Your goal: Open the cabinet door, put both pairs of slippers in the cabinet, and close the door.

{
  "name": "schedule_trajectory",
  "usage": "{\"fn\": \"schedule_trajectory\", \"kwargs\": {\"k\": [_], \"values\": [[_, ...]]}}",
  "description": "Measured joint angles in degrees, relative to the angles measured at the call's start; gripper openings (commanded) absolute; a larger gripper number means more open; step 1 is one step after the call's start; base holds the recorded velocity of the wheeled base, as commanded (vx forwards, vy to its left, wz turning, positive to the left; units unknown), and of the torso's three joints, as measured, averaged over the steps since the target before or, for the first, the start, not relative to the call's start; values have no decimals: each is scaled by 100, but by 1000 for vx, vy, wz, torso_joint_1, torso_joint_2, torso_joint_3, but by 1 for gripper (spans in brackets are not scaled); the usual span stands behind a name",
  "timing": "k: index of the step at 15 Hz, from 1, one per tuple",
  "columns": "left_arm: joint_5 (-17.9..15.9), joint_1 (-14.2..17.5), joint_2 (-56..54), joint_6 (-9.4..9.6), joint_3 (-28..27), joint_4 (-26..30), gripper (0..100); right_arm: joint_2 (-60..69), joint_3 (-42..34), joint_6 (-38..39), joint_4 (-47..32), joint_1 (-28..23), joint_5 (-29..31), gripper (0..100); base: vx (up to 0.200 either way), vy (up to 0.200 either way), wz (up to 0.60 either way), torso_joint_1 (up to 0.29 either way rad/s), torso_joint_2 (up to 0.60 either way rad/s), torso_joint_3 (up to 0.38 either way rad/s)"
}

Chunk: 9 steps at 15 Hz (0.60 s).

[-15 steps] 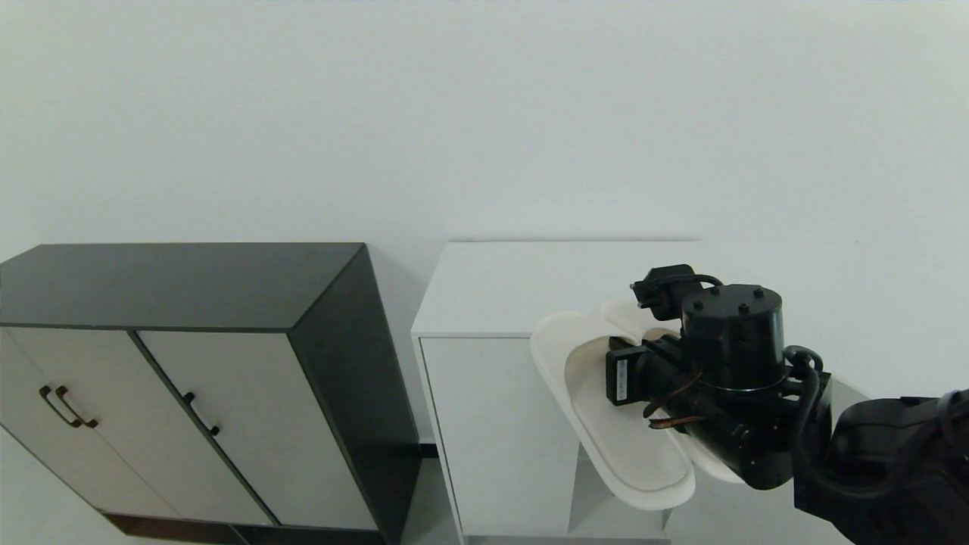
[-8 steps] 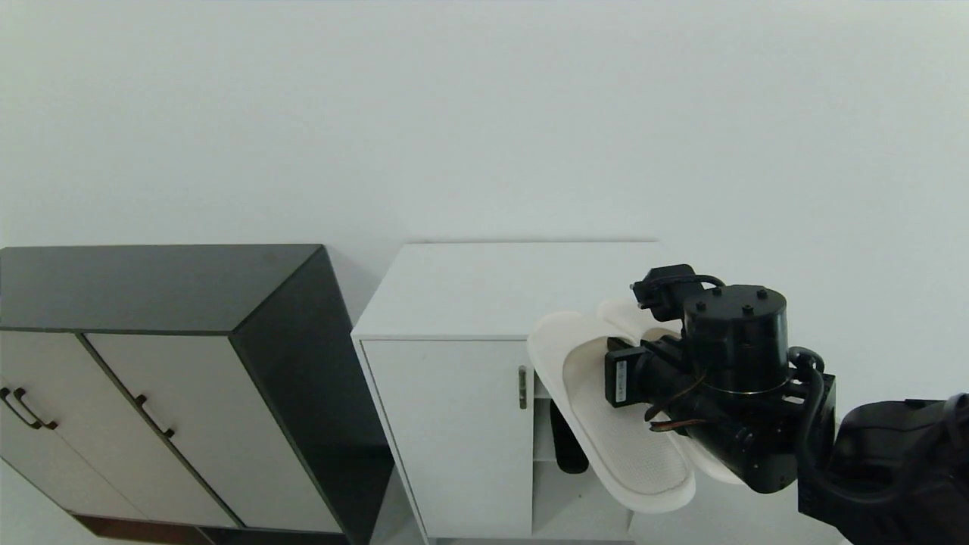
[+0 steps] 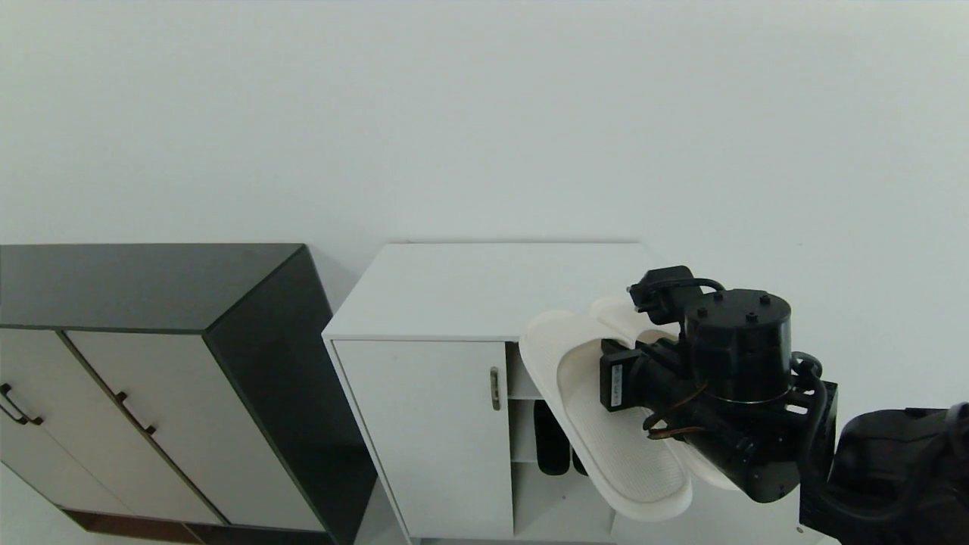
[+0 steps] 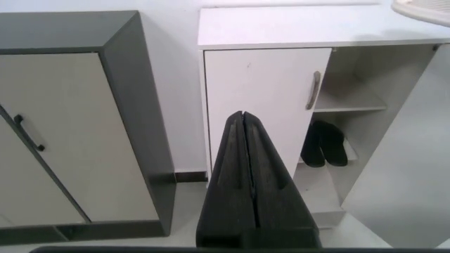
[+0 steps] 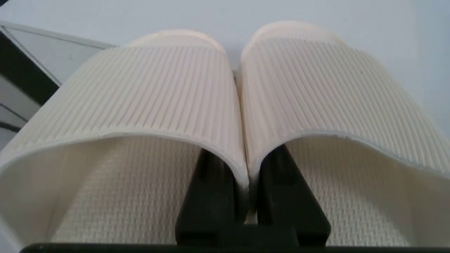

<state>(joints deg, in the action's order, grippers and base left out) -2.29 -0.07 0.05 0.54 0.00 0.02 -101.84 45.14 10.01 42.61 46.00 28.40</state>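
Fingers of the right gripper point(image 5: 245, 190) are clamped on the cream slippers point(image 3: 628, 454), held as a pair before the white cabinet's point(image 3: 484, 288) open right half. Black slippers point(image 4: 323, 144) sit in its middle compartment. The left gripper's point(image 4: 243, 119) fingers are pressed together.
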Motion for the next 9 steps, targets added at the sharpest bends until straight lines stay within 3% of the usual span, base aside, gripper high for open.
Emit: {"fn": "schedule_trajectory", "kwargs": {"k": [9], "values": [[0,5,-2,0,0,-2,0,18,-138,-82,110,15,6,0,0,0,0,-9,13,10]]}}
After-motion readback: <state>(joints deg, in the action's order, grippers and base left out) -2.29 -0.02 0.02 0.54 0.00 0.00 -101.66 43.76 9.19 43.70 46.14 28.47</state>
